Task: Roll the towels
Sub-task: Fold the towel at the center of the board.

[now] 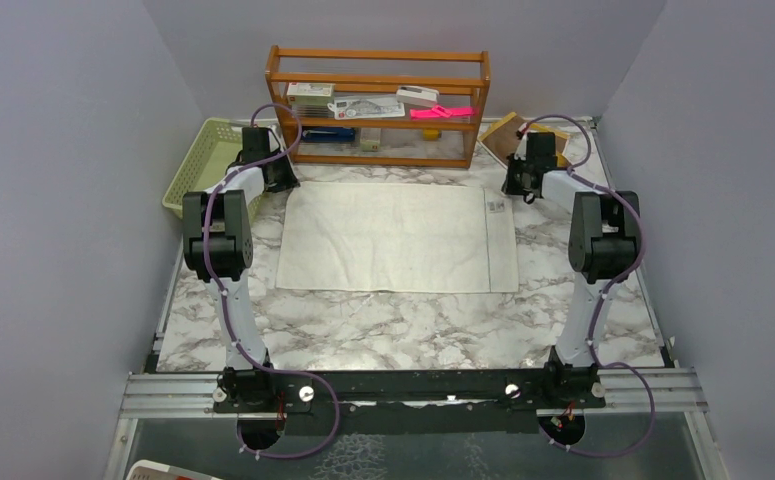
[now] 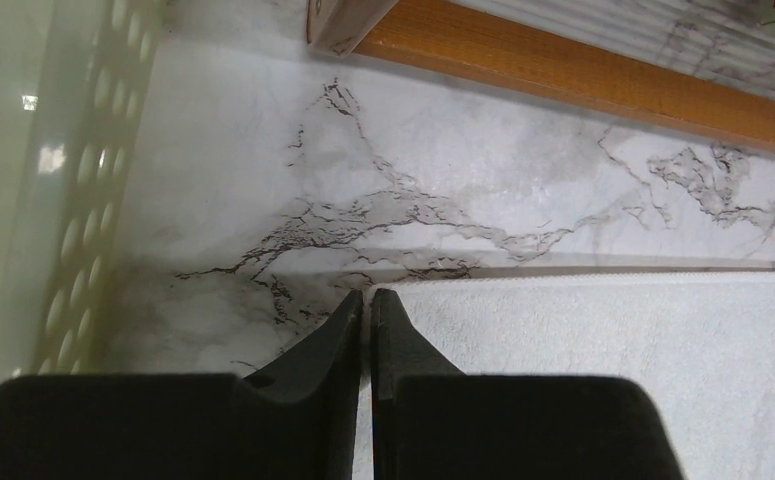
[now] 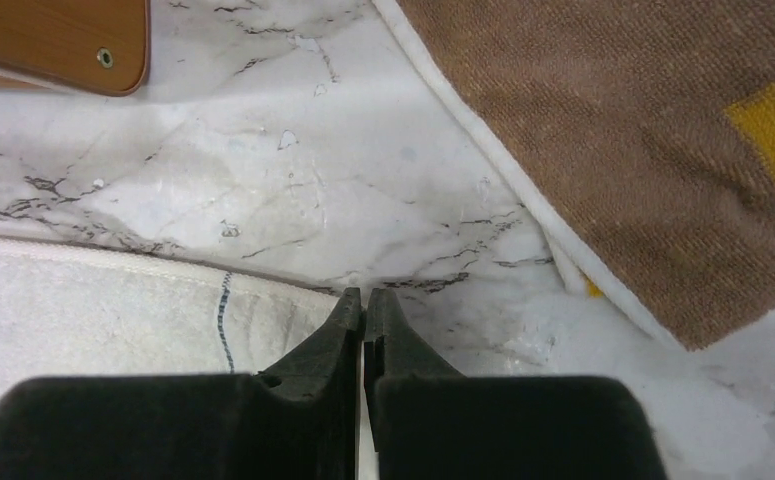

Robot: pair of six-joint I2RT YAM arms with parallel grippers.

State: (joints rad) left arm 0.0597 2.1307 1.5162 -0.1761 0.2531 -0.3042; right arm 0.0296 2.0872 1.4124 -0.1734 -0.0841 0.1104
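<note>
From above, the white towel [image 1: 393, 240] lies flat mid-table, the brown towel [image 1: 503, 135] far right, left gripper [image 1: 278, 178] and right gripper [image 1: 515, 185] at its 2 far corners; each wrist view shows jaws shut at a corner, grip on cloth unclear, so rolling is only starting: next, curl that edge toward you evenly.

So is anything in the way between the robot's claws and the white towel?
Nothing visible. The left gripper and right gripper sit shut right at the far corners of the white towel. The brown towel lies clear of them.
</note>
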